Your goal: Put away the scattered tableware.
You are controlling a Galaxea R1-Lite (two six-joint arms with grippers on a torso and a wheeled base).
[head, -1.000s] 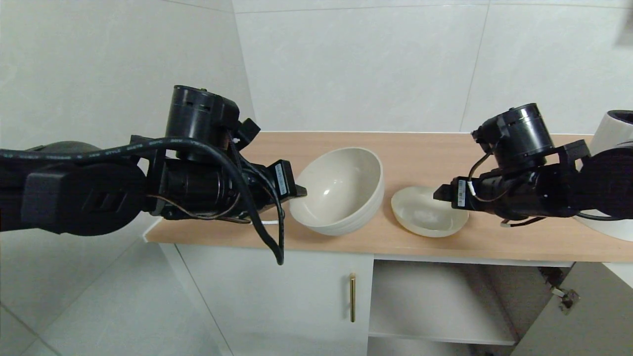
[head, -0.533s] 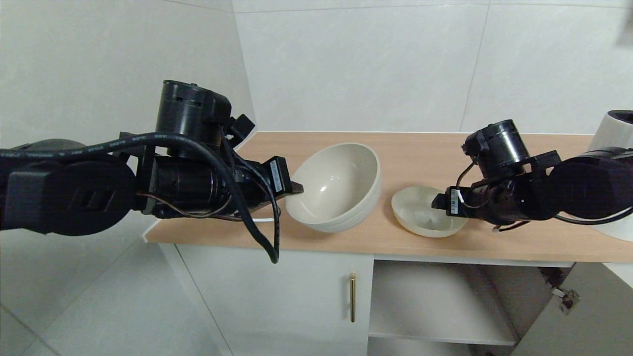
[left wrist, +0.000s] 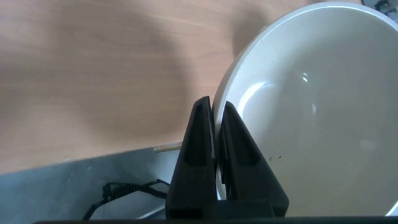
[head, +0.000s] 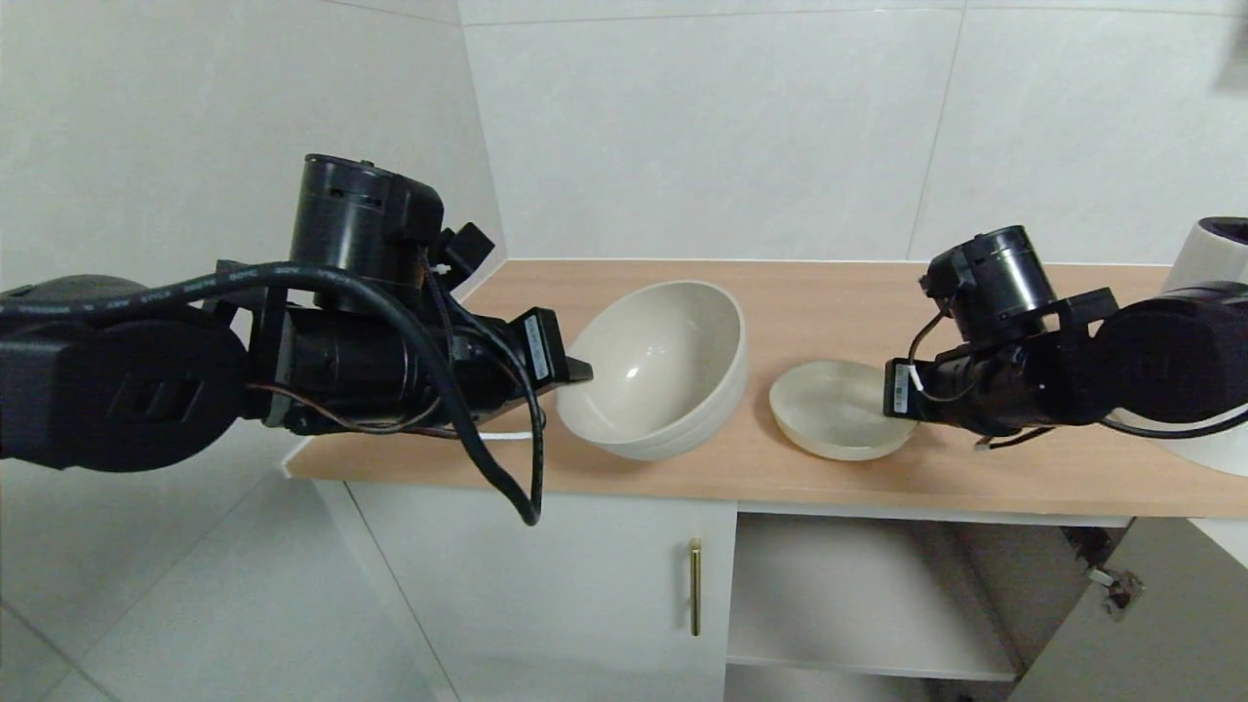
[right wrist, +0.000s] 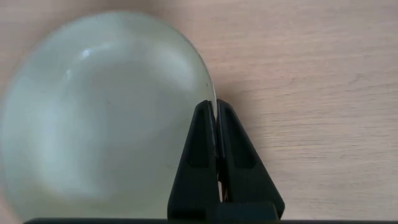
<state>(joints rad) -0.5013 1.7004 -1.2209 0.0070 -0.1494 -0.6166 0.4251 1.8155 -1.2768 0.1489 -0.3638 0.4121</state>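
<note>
A large cream bowl point(head: 663, 366) is tilted up on its side above the wooden counter point(head: 829, 302), its opening facing me. My left gripper point(head: 582, 370) is shut on the bowl's left rim; in the left wrist view the fingers point(left wrist: 214, 134) pinch the bowl point(left wrist: 311, 124) at its rim. A small pale shallow dish point(head: 834, 419) rests on the counter to the right. My right gripper point(head: 897, 395) is shut on that dish's right rim, and the right wrist view shows the fingers point(right wrist: 216, 134) clamped over the dish point(right wrist: 106, 112) edge.
A white appliance point(head: 1209, 292) stands at the counter's right end. Below the counter, a closed cabinet door with a gold handle point(head: 694, 587) is on the left and an open shelf compartment point(head: 868, 595) on the right. Tiled walls close the back and left.
The left arm has drawn the tilted bowl slightly left and up. The right gripper came down to the small dish and has closed on its right rim.
</note>
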